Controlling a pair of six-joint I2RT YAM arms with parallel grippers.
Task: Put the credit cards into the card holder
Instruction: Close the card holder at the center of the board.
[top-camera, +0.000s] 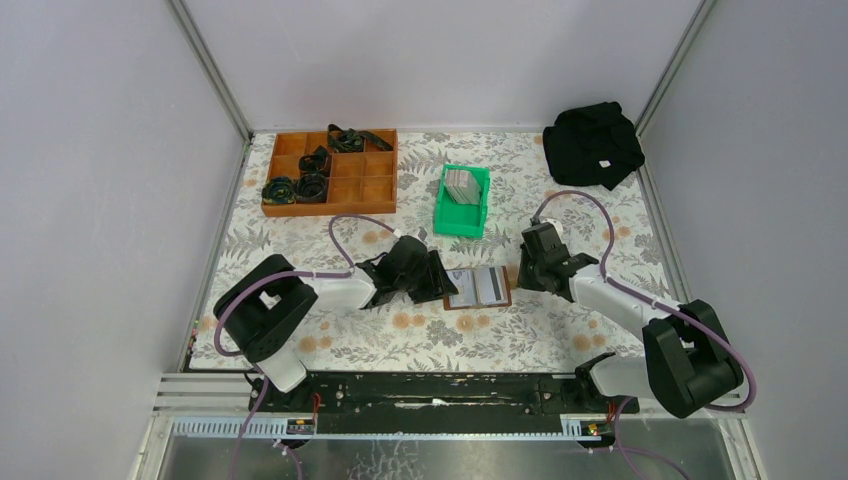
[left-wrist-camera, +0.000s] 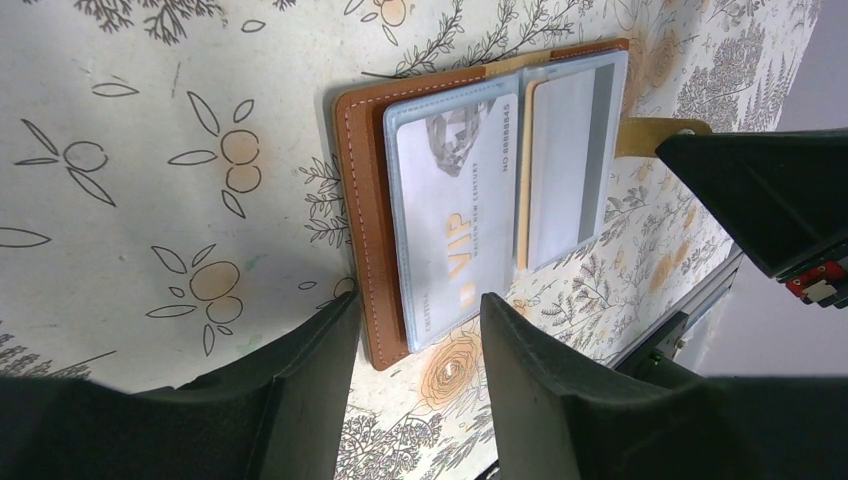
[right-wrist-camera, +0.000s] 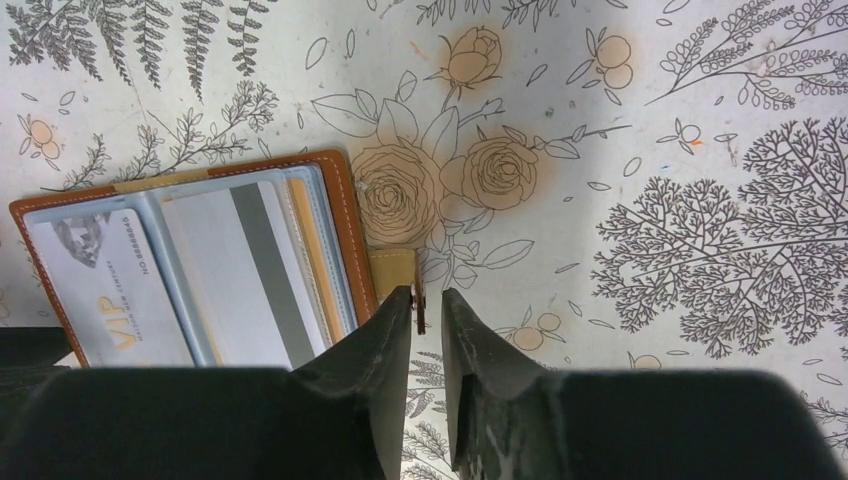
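Card holder (top-camera: 478, 287): open flat, mid-bench (top-camera: 560, 330), well apart from every edge; two cards in its clear sleeves.
Credit cards (top-camera: 461, 184): grey stack upright in green bin (top-camera: 462, 222), behind the holder.
Open room: bare cloth between holder and bin, and toward the near edge.
Left claw (left-wrist-camera: 418, 330): arm low, reaching inward; jaws partly apart, holder's end edge between them, nothing gripped.
Right claw (right-wrist-camera: 427, 300): arm low, opposite; jaws narrowed to a slit about the snap tab (right-wrist-camera: 392, 268); grip cannot be told.
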